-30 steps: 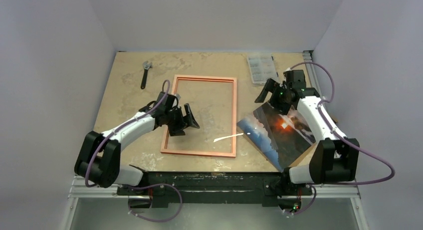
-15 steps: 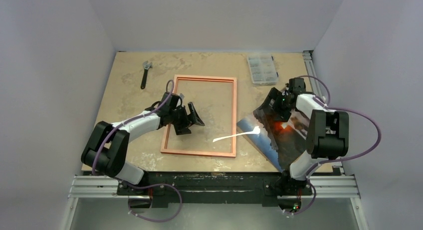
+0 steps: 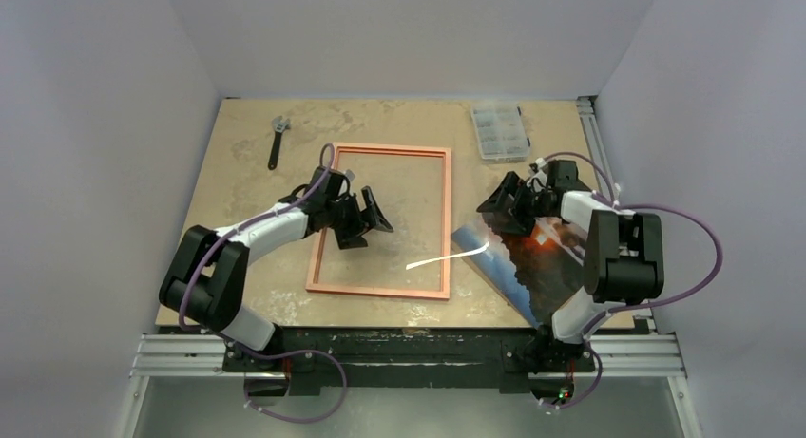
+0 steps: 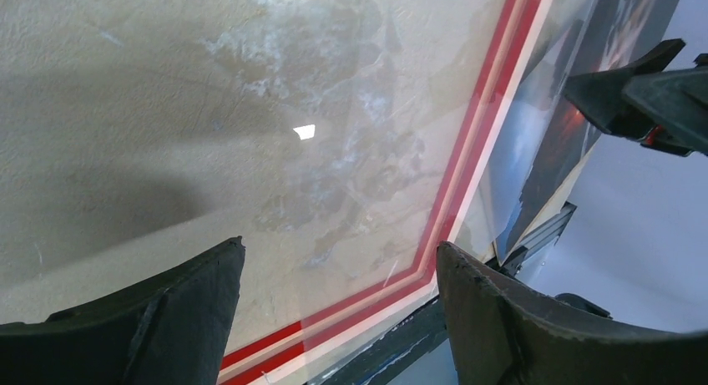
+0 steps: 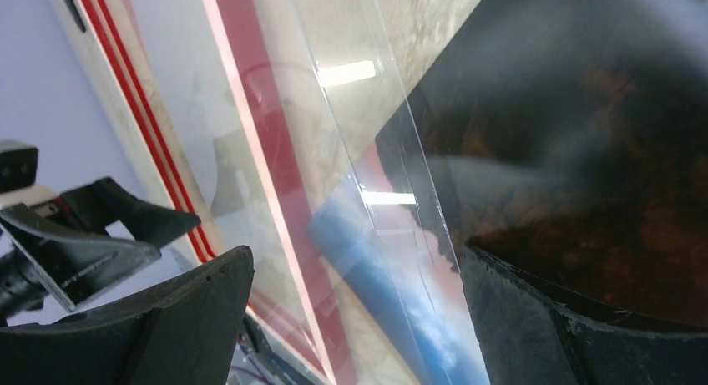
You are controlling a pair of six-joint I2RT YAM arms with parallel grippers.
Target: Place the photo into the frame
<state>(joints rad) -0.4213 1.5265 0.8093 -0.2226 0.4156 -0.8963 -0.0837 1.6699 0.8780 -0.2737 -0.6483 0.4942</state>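
The frame [image 3: 390,149] lies flat mid-table, copper-coloured back up; its red edge shows in the left wrist view [image 4: 467,168] and the right wrist view [image 5: 275,168]. The photo [image 3: 537,262], dark rocks, orange sun and blue water, lies face up to the frame's right, also in the wrist views [image 4: 534,126] [image 5: 584,151]. My left gripper [image 3: 366,227] [image 4: 338,247] is open and empty over the frame's left inner area. My right gripper [image 3: 501,215] [image 5: 357,251] is open and empty just above the photo's far-left edge. A clear sheet's glinting edge [image 3: 447,259] runs between frame and photo.
A wrench [image 3: 277,139] lies at the far left. A clear parts box [image 3: 501,131] stands at the far right. The table's near edge is a dark rail [image 3: 399,338] just below the frame and the photo.
My right arm has folded and its gripper has come down and left to the photo's far-left edge. My left gripper has shifted slightly farther and right over the frame. Both stay open.
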